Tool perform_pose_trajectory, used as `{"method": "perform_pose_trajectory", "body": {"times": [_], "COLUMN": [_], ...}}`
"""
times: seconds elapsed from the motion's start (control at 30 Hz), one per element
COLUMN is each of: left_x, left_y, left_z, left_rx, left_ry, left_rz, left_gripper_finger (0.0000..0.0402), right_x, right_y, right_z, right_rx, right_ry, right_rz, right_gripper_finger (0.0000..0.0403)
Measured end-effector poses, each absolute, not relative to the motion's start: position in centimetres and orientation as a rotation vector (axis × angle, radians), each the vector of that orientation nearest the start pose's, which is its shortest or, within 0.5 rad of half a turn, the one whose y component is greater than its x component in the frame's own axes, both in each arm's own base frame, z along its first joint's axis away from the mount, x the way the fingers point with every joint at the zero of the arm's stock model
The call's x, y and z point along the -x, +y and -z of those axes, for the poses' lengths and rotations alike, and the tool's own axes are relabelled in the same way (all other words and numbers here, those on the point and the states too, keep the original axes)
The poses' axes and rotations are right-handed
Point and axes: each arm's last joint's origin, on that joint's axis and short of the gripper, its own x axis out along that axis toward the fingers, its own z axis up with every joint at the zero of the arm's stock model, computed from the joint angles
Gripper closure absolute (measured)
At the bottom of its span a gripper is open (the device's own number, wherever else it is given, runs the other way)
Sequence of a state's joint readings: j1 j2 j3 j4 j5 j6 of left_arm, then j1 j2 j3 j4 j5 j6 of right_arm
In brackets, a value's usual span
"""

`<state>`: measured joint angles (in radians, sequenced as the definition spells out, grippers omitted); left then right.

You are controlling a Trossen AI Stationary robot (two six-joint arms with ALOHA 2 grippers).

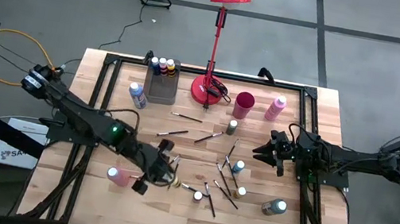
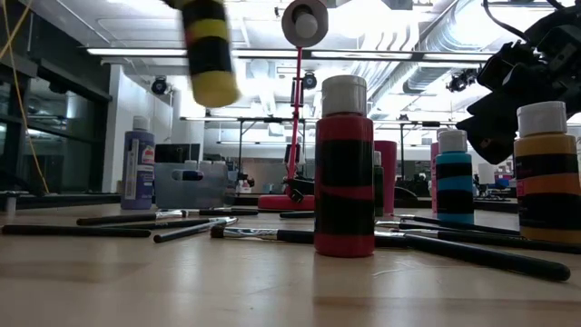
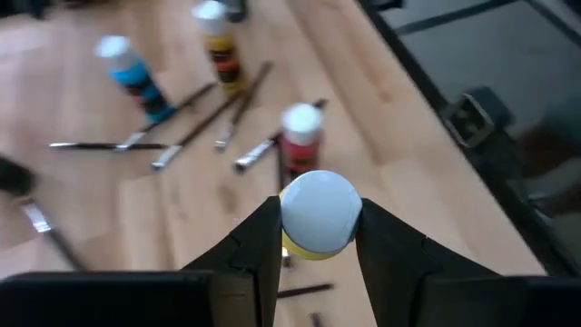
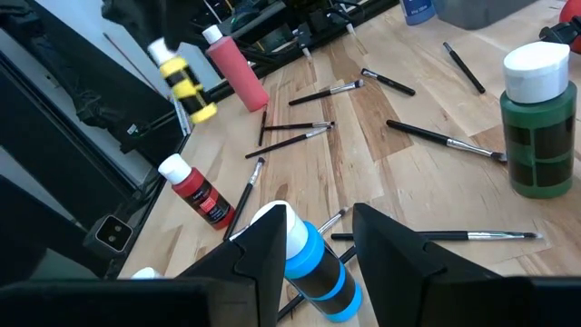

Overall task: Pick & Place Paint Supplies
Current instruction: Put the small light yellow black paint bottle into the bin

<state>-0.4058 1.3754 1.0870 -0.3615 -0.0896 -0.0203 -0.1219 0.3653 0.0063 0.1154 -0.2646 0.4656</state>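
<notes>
Left pincer (image 3: 316, 243): it holds a yellow paint bottle (image 3: 318, 216) by the neck, its fingers (image 3: 257, 245) tight on both sides of the white cap, lifted off the bench (image 1: 89, 199).
Right pincer (image 4: 313, 247): it hangs empty above the bench; a blue paint bottle (image 4: 313, 268) stands ahead of it.
Step in hand: I judge that I carry the yellow bottle away to the grey bin (image 1: 162, 84), far ahead of the left pincer.
How to do it well: I keep the grip firm and the bottle high, then lower it straight in.
Around: a red paint bottle (image 3: 300, 138) stands just under the left pincer, a pink paint bottle (image 1: 119, 177) stands to the left, and brushes (image 1: 210, 198) are scattered.
In the way: the lamp (image 1: 215, 58) and the dark red cup (image 1: 244, 104) stand near the bin.
</notes>
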Motion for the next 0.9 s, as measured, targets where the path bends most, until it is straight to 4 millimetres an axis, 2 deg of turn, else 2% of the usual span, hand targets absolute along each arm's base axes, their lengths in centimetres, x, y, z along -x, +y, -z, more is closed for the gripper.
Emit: {"method": "perform_pose_trajectory", "body": {"times": [0.23, 0.53, 0.73, 0.9], "left_x": [-28.3, -29.0, -28.5, -27.2], "left_y": [-7.6, -0.1, 5.5, 10.0], "left_z": [-30.8, -31.4, -31.5, -31.5], "left_rx": [-0.143, -0.069, 0.030, 0.092], "left_ry": [0.705, 0.728, 0.718, 0.710], "left_rz": [0.059, -0.334, -0.561, -0.770], "left_gripper_finger": [0.0286, 0.0286, 0.0286, 0.0286], "right_x": [-11.7, -11.7, -11.7, -11.7], "right_y": [-0.7, -0.7, -0.7, -0.7], "right_z": [-14.5, -14.5, -14.5, -14.5], "right_rx": [-0.509, -0.509, -0.509, -0.509], "right_ry": [0.268, 0.268, 0.268, 0.269], "right_rz": [-0.084, -0.084, -0.084, -0.084], "right_gripper_finger": [0.0280, 0.0280, 0.0280, 0.0280]}}
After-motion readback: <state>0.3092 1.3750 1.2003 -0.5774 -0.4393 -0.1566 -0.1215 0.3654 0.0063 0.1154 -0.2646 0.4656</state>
